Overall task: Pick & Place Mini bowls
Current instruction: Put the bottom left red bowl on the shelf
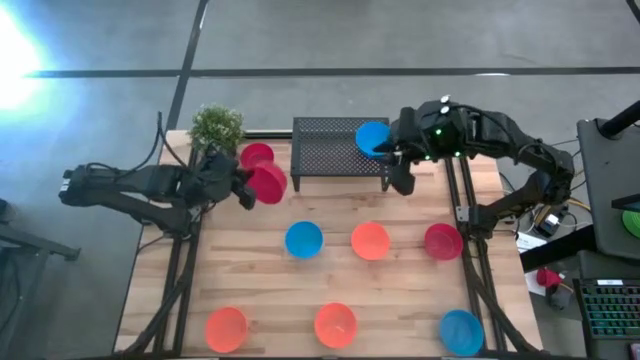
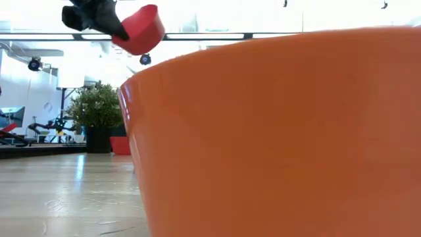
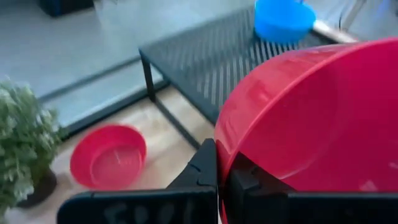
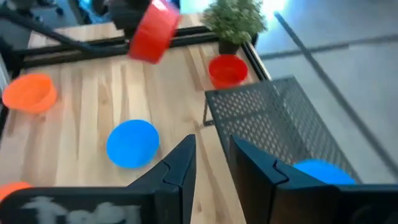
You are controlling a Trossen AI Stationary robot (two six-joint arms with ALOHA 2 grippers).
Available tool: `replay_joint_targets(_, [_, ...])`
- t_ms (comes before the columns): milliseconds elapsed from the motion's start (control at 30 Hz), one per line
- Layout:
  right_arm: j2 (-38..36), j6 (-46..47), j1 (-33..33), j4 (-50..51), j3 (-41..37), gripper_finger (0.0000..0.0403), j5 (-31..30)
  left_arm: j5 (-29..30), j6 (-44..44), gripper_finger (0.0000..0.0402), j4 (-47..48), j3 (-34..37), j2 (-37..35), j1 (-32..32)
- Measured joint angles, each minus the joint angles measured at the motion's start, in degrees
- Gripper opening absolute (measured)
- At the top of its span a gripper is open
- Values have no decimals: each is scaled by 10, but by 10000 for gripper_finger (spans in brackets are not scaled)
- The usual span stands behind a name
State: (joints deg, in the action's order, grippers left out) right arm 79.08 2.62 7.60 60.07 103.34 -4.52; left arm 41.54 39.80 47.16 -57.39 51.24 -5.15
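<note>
left end effector [image 1: 243,186] is pinching the rim of a crimson bowl [image 1: 268,183], holding it tilted up off the surface [image 1: 400,290]. right end effector [image 1: 395,163] is hanging slightly parted, gripping nothing, just beside a blue bowl [image 1: 372,137] sitting on the mesh rack [image 1: 325,150].

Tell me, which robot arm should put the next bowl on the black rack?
Probably the right, after the left hands it the red bowl. The left gripper already holds a red bowl up in the air beside the rack. The right gripper holds nothing, near the blue bowl on the rack.
</note>
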Motion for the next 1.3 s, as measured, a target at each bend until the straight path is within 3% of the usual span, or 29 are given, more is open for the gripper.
replay_joint_targets(333, [50,-149,-31,-165,-34,73,-2,176,-6,0,-105,1,26,0])
replay_joint_targets(500, [77,-165,-31,-205,-33,64,-45,235,-22,0,-133,1,43,0])
replay_joint_targets(633, [96,-166,-30,-206,-33,65,-47,281,-61,0,-165,1,57,0])
replay_joint_targets(967, [133,-194,-31,-262,-33,108,-64,334,-250,0,-326,1,115,0])
replay_joint_targets(1100, [137,-178,-31,-299,-32,136,-107,339,-263,0,-353,1,128,0])
replay_joint_targets(1300, [164,-183,-33,-343,-33,165,-115,339,-263,0,-369,0,133,0])
